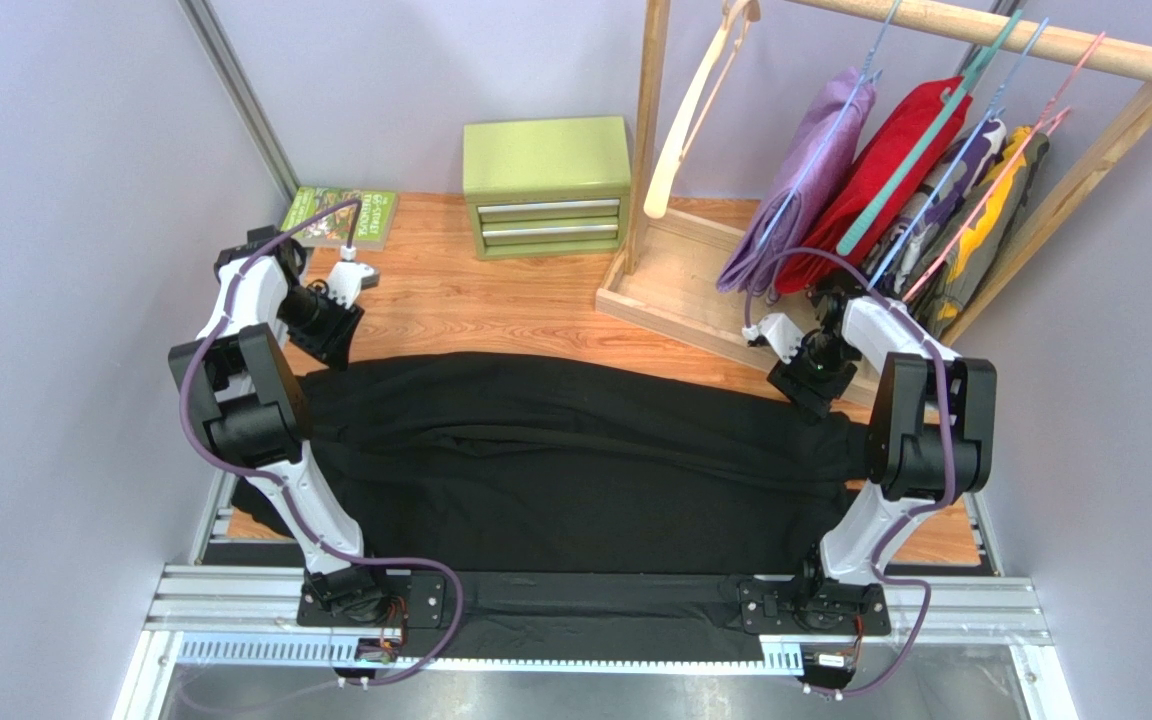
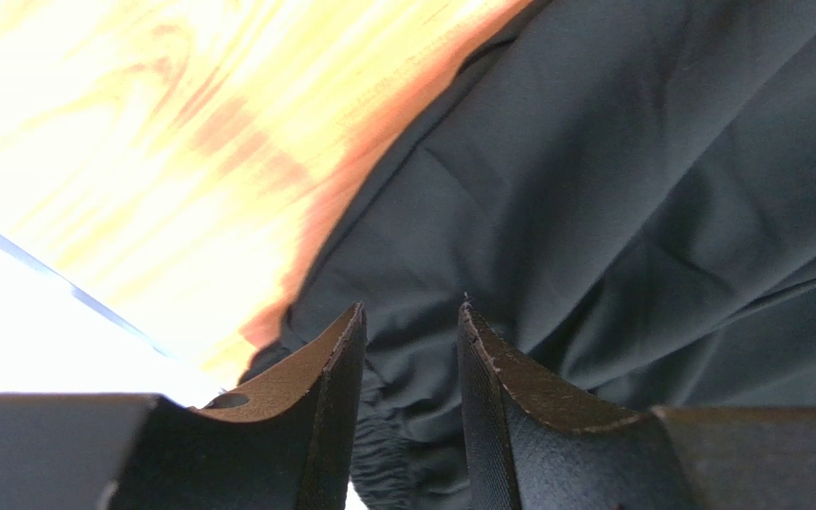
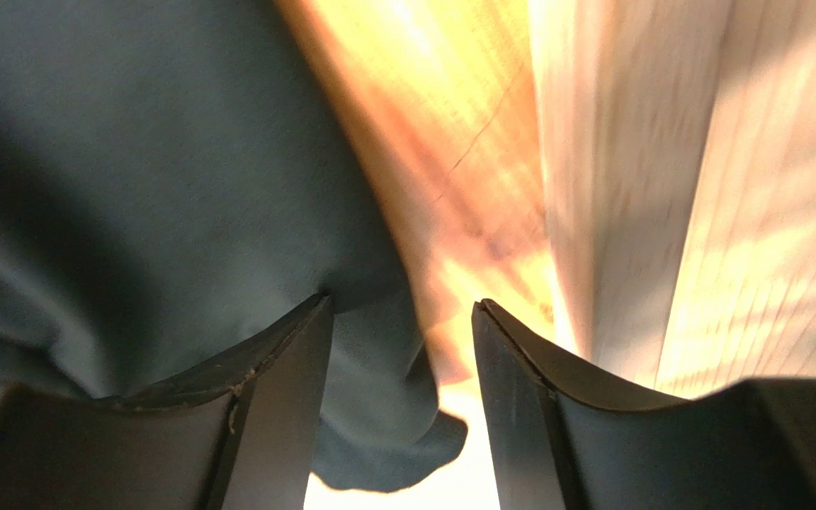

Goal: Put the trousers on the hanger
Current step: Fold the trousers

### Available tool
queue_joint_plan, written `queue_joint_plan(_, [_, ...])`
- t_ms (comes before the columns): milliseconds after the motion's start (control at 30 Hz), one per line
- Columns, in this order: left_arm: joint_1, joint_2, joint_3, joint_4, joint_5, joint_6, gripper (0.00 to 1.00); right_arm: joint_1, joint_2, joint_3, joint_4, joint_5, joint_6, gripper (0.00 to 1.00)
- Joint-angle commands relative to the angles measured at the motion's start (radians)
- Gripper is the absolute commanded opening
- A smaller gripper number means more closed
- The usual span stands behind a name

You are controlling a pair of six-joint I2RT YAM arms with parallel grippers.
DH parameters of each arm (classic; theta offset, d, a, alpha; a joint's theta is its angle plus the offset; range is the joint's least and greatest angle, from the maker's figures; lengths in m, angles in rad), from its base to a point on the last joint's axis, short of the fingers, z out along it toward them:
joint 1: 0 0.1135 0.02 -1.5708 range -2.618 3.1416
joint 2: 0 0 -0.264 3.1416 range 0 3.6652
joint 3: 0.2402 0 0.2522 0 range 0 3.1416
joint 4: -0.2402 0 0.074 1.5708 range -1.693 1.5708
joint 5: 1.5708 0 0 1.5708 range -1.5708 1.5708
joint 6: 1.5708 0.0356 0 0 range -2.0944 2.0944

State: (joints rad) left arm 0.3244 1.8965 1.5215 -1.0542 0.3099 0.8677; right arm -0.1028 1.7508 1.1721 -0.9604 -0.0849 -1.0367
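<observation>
Both jaws parted, nothing held: left gripper [image 2: 411, 310] hovers with the gathered edge of the trousers [image 2: 614, 191] between and under its tips; right gripper [image 3: 403, 303] straddles the opposite edge. Suggest biting deep, both layers, before lifting. Tight on the right: rack base [image 3: 636, 191] sits just outside those fingers [image 3: 274, 404]; hanger [image 1: 698, 113] hangs well beyond.

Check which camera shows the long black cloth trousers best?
Top external: the long black cloth trousers lie spread end to end across the wooden table, most of the outline visible. Left wrist shows only one end, close up, with a gathered edge; right wrist shows only a corner of the other end beside bare wood.
</observation>
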Motion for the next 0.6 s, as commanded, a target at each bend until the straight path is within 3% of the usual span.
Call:
queue_joint_plan(0, [0.018,0.050,0.060,0.014,0.029,0.112,0.43,-0.008,0.039,0.038,0.066,0.001,-0.003,0.62])
queue_joint_plan(167, [0.022,0.108,0.114,-0.027,0.026,0.175,0.45,-0.009,0.070,0.017,0.072,0.007,0.004,0.61])
queue_joint_plan(267, [0.024,0.131,0.109,0.006,0.018,0.198,0.50,-0.009,0.085,0.009,0.065,0.005,0.000,0.43])
queue_joint_plan(300, [0.024,0.153,0.124,0.006,0.018,0.201,0.51,-0.009,0.091,0.011,0.060,0.004,0.001,0.32])
queue_joint_plan(467, [0.022,0.210,0.190,-0.021,0.017,0.237,0.52,-0.014,0.110,0.038,0.045,-0.003,0.020,0.10])
queue_joint_plan(500, [0.022,0.223,0.192,-0.029,0.017,0.246,0.52,-0.015,0.111,0.047,0.045,-0.006,0.026,0.02])
queue_joint_plan(567, [0.021,0.234,0.183,-0.033,-0.003,0.263,0.52,-0.020,0.110,0.054,0.043,-0.007,0.032,0.00])
